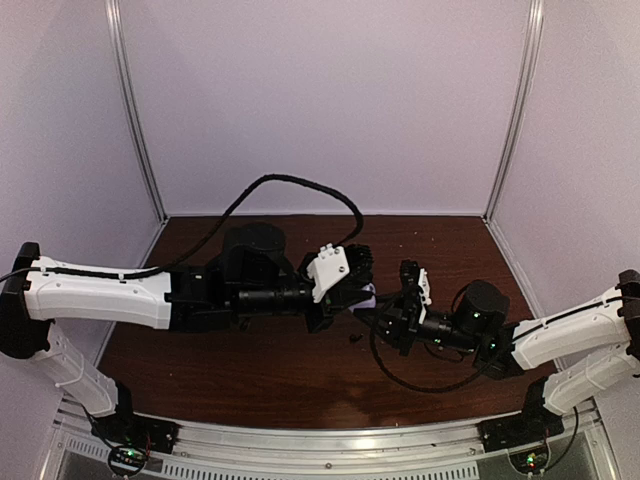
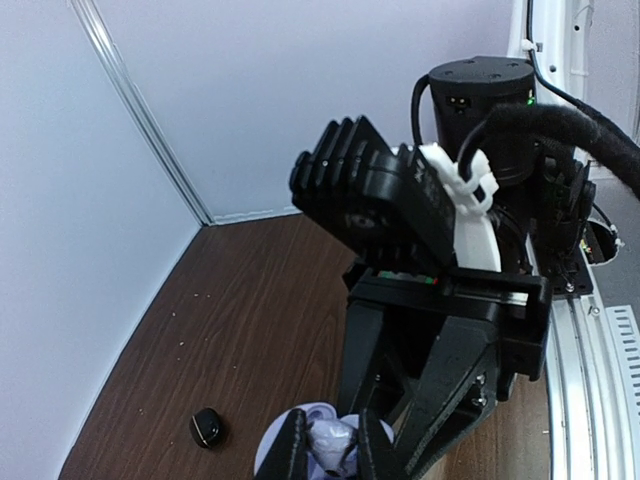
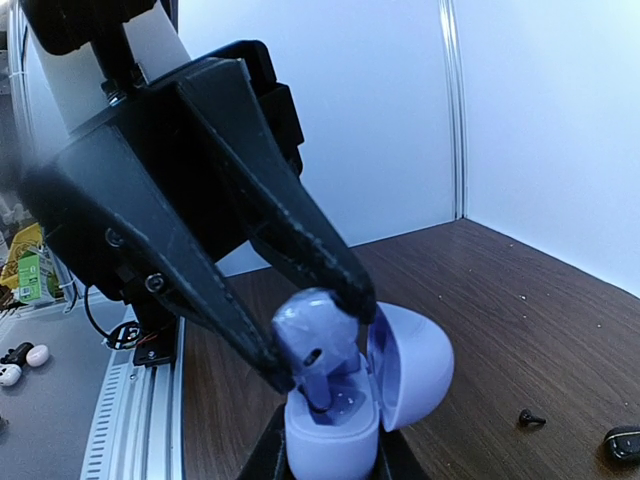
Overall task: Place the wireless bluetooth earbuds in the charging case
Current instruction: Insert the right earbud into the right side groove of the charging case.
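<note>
One pale earbud (image 3: pixel 312 335) is at the mouth of the lavender case (image 3: pixel 335 430) and not yet let go. That is how far the job appears to stand. The left claw (image 2: pixel 332 448) is pinched narrow on the bud's rounded head, with its stem pointing down into the open lower half of the case. Whether the stem is fully seated or only resting in its socket, I cannot tell; the bud's head stands well above the rim, so I judge it needs a last push down.

The right claw (image 3: pixel 330 468) is closed on the case from below, one finger on each side, holding it upright with the lid (image 3: pixel 415 365) swung open behind the bud. Both claws meet near the middle of the table (image 3: pixel 520 320).

Plenty seems to be left. A small black earbud (image 3: pixel 530 417) lies loose on the wood, well apart from the case, and a dark rounded thing (image 3: pixel 622 441) sits near it at the picture's edge — possibly a second case, though too little shows to be sure. The second pale bud and the other black one are not visible anywhere I can make out, and the case's other socket is hidden behind the bud and the fingers — so I cannot say whether it is filled.
</note>
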You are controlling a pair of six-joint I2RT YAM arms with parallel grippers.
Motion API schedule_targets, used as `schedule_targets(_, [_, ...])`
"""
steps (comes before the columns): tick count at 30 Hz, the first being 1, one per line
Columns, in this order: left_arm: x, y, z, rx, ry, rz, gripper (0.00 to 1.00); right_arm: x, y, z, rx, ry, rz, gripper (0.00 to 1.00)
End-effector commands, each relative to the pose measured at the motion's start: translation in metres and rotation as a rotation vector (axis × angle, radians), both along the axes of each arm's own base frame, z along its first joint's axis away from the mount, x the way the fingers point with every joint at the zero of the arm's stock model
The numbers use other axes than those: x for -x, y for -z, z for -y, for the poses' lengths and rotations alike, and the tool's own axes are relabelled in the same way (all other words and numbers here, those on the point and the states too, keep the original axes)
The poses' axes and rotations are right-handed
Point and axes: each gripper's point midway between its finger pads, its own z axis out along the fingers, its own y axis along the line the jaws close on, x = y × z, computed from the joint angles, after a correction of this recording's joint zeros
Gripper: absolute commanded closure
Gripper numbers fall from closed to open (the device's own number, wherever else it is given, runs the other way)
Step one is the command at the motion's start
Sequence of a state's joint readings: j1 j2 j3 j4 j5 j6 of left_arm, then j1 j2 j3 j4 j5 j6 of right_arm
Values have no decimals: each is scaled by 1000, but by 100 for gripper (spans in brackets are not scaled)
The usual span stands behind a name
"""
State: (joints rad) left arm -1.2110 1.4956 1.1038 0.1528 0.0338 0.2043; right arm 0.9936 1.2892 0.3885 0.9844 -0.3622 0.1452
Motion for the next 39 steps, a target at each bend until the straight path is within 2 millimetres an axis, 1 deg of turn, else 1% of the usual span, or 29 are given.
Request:
schedule_targets(1, [3,-8,5,20,21,17,90,4,-28,-1,-72,-14,45,96])
schedule_targets(11, [10,-1,2,-14,53,-7,91,4,-24,0,-55,-7,53,96])
schedule_targets(14, [12,4,2,-33,61,-19,91,5,-25,0,-50,-13,63,95])
schedule_targets(20, [14,20,5,-77,73,-69,84,10,-31,0,-51,-33,90,95])
schedule_targets(22, [13,20,6,-77,65,-74,82,11,-32,0,-53,-38,94,95])
schedule_targets(25, [10,16,5,-70,49,-67,81,12,-32,0,-52,-43,95,95])
schedule_targets(27, [9,15,6,-72,47,-62,79,12,-31,0,-50,-45,95,95])
schedule_targets(32, [9,10,7,-75,54,-54,67,12,-28,1,-46,-42,90,95])
schedule_targets(34, [11,4,7,-65,67,-50,64,12,-27,1,-45,-41,86,95])
schedule_targets(36, [13,-4,7,-49,73,-45,63,12,-24,1,-40,-38,80,95])
schedule_targets(39, [18,-24,5,-10,93,-18,62,11,-19,1,-32,-36,69,95])
